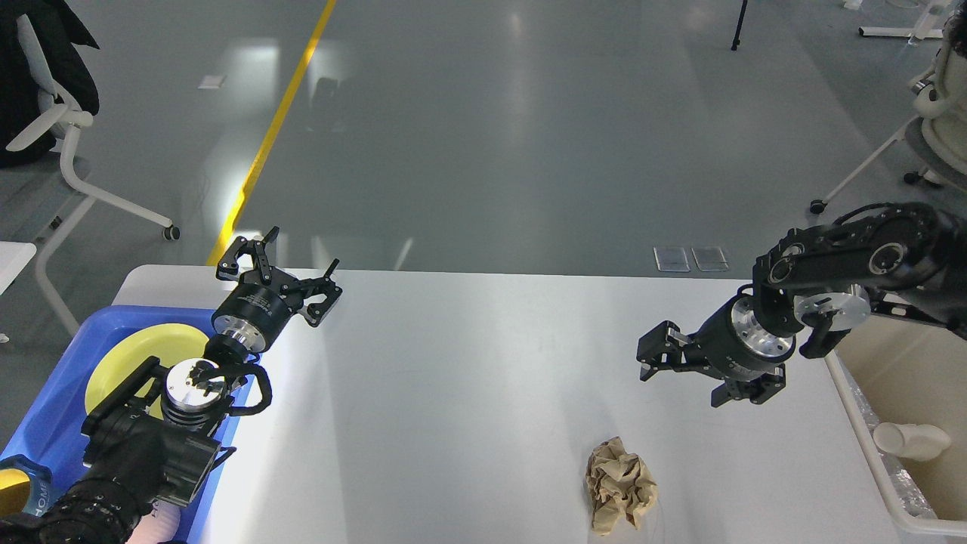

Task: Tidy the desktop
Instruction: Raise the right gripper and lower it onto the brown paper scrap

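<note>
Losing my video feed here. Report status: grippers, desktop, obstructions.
Left gripper open, empty, above desktop beside blue tray. Right gripper open, empty, over desktop. Crumpled brown paper on desktop, near edge. Nothing blocking it.

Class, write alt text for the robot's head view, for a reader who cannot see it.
A crumpled brown paper ball lies alone on the white desktop, between two raised black robot arms with the left gripper and right gripper both open and empty. A blue tray holding a yellow plate sits at left, a cream bin at right.
</note>
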